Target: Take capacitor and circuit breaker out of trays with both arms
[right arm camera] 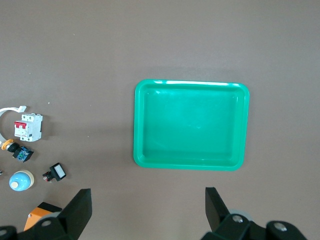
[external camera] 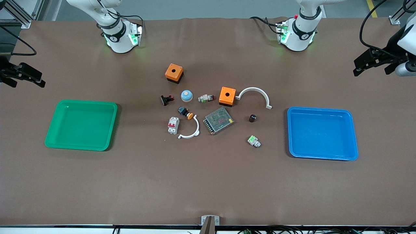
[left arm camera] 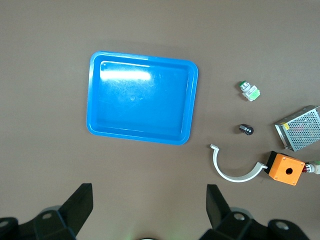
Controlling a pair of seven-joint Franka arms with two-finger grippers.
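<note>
Waiting high at either end of the brown paper-covered table (external camera: 208,182), both grippers hold nothing, fingers spread wide.

The left gripper (external camera: 373,61) hangs over the left arm's end above the glossy blue tray (left arm camera: 95,95); the right gripper (external camera: 22,76) hangs over the right arm's end by the smooth green tray (right arm camera: 141,125). The capacitor (external camera: 253,118), a stubby black cylinder, lies on the table between the perforated metal mesh box (external camera: 218,121) and the blue tray. The breaker (external camera: 173,125), a pale boxy block with red levers, lies beside a curved white plastic arc (external camera: 191,131), toward the green tray.
</note>
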